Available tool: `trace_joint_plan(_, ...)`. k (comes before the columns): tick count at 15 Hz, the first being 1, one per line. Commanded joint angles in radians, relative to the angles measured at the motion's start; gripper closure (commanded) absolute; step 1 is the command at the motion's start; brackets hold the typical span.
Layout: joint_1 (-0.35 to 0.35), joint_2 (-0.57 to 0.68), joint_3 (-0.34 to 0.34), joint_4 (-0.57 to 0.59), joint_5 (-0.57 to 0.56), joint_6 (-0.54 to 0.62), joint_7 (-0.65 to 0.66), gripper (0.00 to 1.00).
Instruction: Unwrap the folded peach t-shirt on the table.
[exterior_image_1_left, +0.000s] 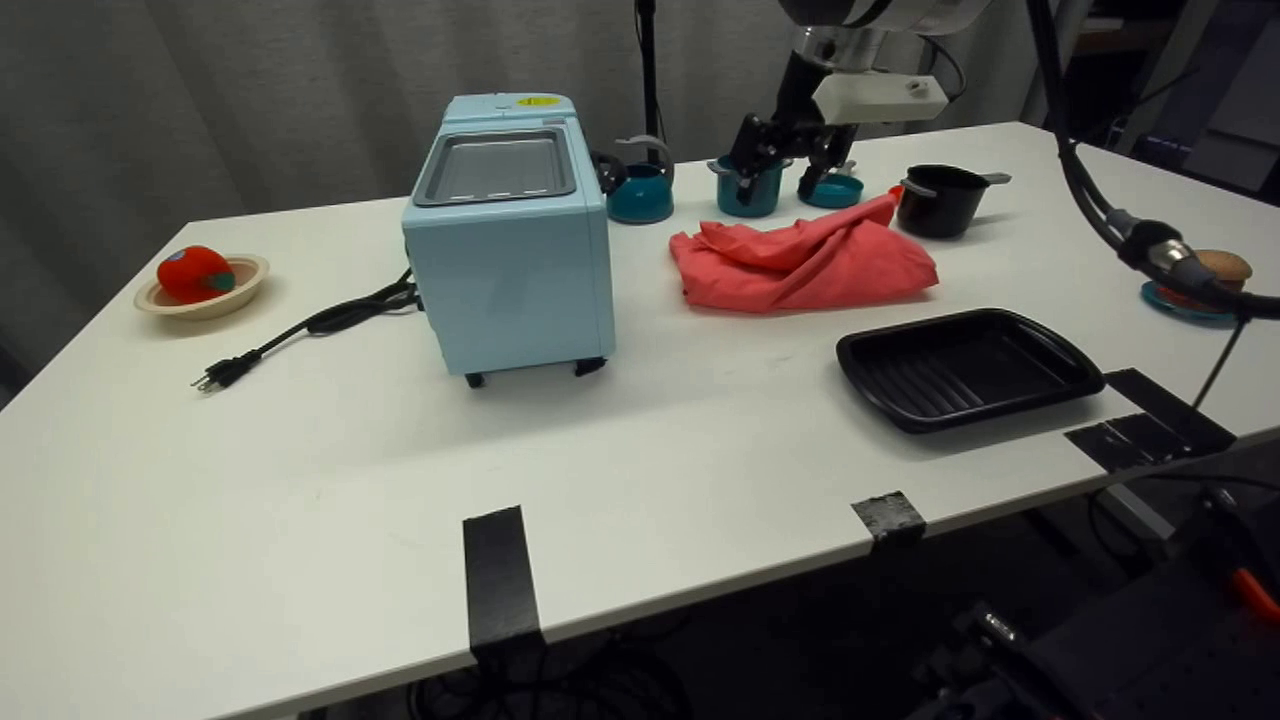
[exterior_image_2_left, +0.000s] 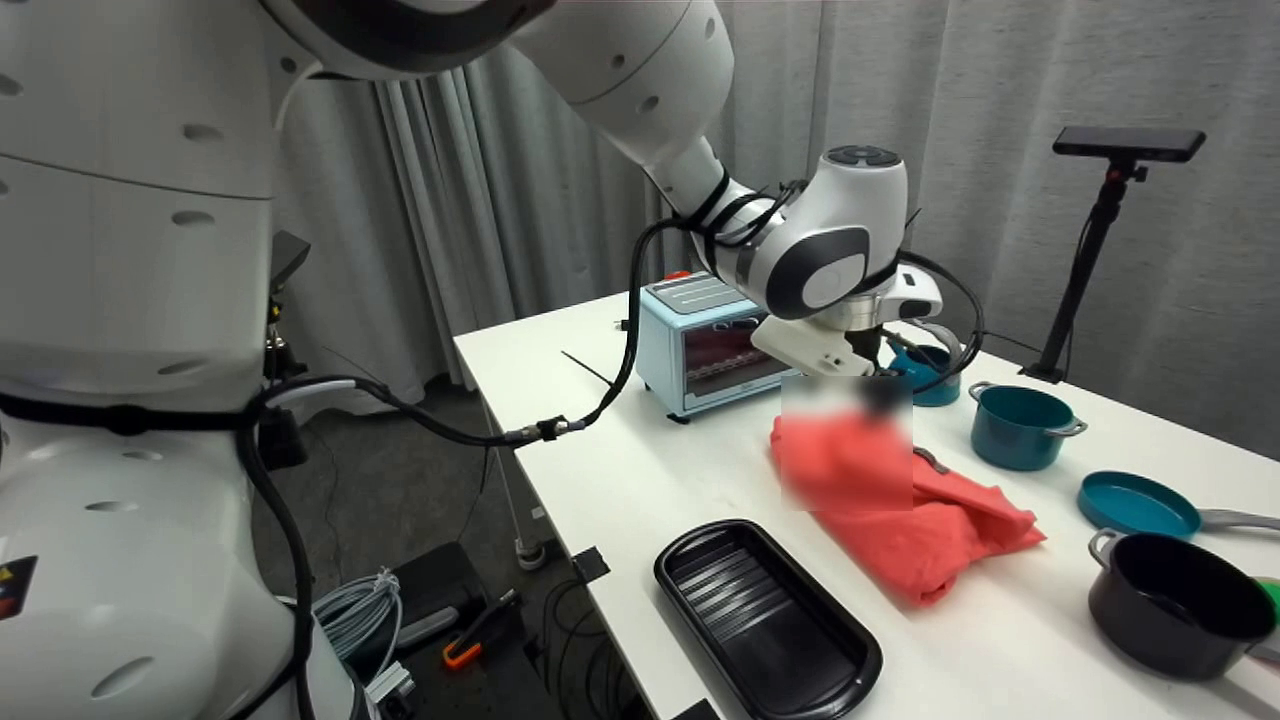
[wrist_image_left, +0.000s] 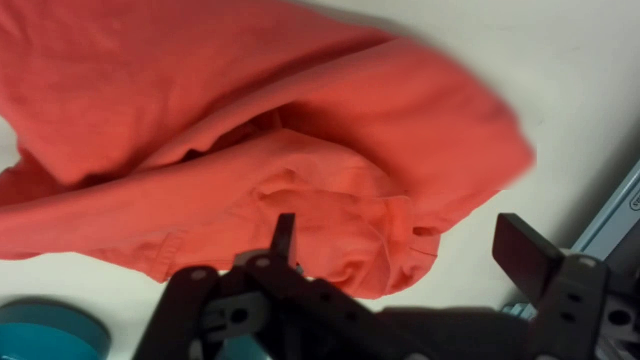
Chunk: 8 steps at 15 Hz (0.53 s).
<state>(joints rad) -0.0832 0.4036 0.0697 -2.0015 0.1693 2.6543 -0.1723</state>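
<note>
So the peach t-shirt (exterior_image_1_left: 800, 265) is in a bunched, folded heap on the white table (exterior_image_1_left: 300, 520), with the light-blue toaster oven (exterior_image_1_left: 515, 270) on one side and a black pot (exterior_image_1_left: 945, 210) near its other end. The gripper (wrist_image_left: 397, 235) is up over the oven end of the cloth, fingers spread wide with nothing pinched between them. Fair warning: an exterior view has a smeary patch right where the fingers meet the shirt, so I can't say whether a tip is brushing fabric.

My guess is the wide spread is for straddling a loose flap. The wrist view shows rolled layers with dark gaps between them, and catching just the top one seems like the way in, since most of the unwrapping looks left to do. Cloth this floppy will probably slip out or drag the whole pile if the bite is shallow.

As for obstacles, a teal pot (exterior_image_2_left: 1020, 430) and a teal pan (exterior_image_2_left: 1140, 505) sit along one long side, and a black tray (exterior_image_2_left: 765, 625) lies on the opposite side, toward the arm (exterior_image_2_left: 130, 560). I'd lift first, then pull, or a sleeve could snag the cookware.
</note>
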Motion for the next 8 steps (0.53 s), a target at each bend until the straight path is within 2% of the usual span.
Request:
trace_joint_plan(1, 0.004, 0.094, 0.024, 0.06, 0.01, 0.073, -0.002, 0.0)
trace_joint_plan(8, -0.022, 0.31, 0.034, 0.291, -0.01, 0.067, -0.007, 0.0)
